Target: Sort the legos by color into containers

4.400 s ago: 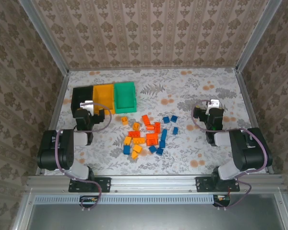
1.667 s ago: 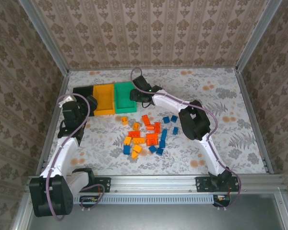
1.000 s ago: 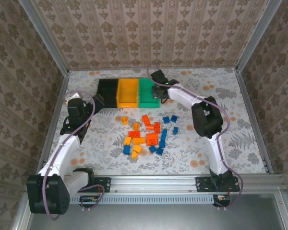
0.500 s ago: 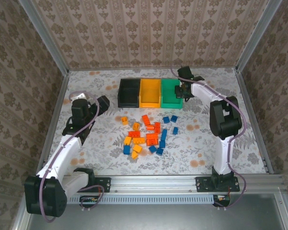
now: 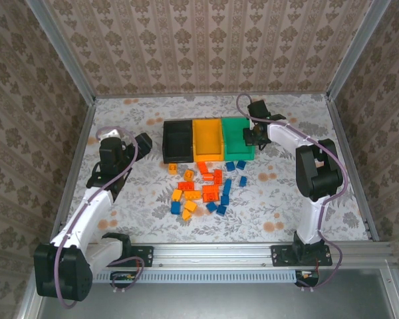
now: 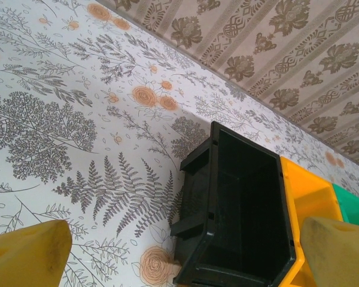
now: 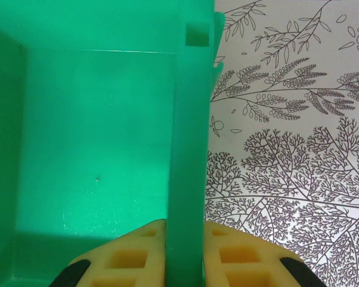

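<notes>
No readable text, labels, brand names, numbers or signs appear on anything in these views.

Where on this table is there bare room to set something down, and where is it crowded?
Bare: the strip between the bins and the back wall, and the stretch right of the legos toward the right rail. Crowded: the middle, where the legos lie scattered just in front of the bins.

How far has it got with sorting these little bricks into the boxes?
Nothing is sorted yet: the black bin, yellow-orange bin and green bin look empty. In hand: the right hand is clamped on the green bin's side wall; the left hand is open near the black bin. Left: all the legos, loose on the table.
</notes>
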Action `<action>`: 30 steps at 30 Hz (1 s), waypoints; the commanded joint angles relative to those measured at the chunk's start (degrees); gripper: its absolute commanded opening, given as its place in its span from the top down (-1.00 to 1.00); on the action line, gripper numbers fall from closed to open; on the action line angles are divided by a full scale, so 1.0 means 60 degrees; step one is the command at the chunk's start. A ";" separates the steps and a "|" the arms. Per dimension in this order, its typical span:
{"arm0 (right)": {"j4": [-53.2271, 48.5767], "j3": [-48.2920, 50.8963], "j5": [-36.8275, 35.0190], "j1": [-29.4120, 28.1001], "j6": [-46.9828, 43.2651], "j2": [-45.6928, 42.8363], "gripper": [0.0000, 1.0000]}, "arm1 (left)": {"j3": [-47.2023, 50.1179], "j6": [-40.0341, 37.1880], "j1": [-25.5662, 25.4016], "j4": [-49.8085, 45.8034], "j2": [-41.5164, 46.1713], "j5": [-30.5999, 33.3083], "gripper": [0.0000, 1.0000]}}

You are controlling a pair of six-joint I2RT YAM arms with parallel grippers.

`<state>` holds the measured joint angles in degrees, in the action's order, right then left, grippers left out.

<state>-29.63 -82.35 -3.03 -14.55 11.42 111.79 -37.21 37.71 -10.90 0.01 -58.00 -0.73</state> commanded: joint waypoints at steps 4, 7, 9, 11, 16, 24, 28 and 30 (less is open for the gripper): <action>-0.0262 0.0153 -0.0160 -0.0146 0.0520 0.0064 0.90 | 0.0131 -0.0133 -0.0043 0.0100 0.0173 -0.0111 -1.00; -0.0481 -0.0323 -0.0140 -0.0135 0.0294 0.0342 1.00 | 0.0091 -0.0105 -0.0044 0.0075 0.0159 -0.0152 -1.00; -0.0710 -0.0671 -0.0226 -0.0112 0.0130 0.0552 1.00 | 0.0079 -0.0098 -0.0048 0.0081 0.0159 -0.0162 -0.99; -0.0894 -0.0933 -0.0258 -0.0096 0.0008 0.0685 1.00 | 0.0079 -0.0095 -0.0046 0.0057 0.0159 -0.0185 -1.00; -0.1094 -0.1297 -0.0398 -0.0104 -0.0145 0.0932 1.00 | 0.0108 -0.0122 -0.0086 0.0098 0.0123 -0.0203 -1.00; -0.0736 -0.0928 -0.0340 -0.0130 0.0223 0.0409 -0.01 | 0.0108 -0.0104 -0.0145 0.0155 -0.0001 -0.0310 -1.00; -0.0579 -0.0423 -0.0392 -0.0305 0.0818 -0.0548 -0.27 | -0.0016 -0.0184 -0.0259 0.0079 -0.0003 -0.0405 -1.00; -0.0488 0.0222 -0.0424 -0.0395 0.1468 -0.1256 -0.33 | -0.0062 -0.0257 -0.0375 0.0056 0.0053 -0.0438 -1.00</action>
<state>-32.27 -84.38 -4.43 -15.81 14.98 111.59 -37.04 37.69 -12.32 -0.01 -58.02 -2.04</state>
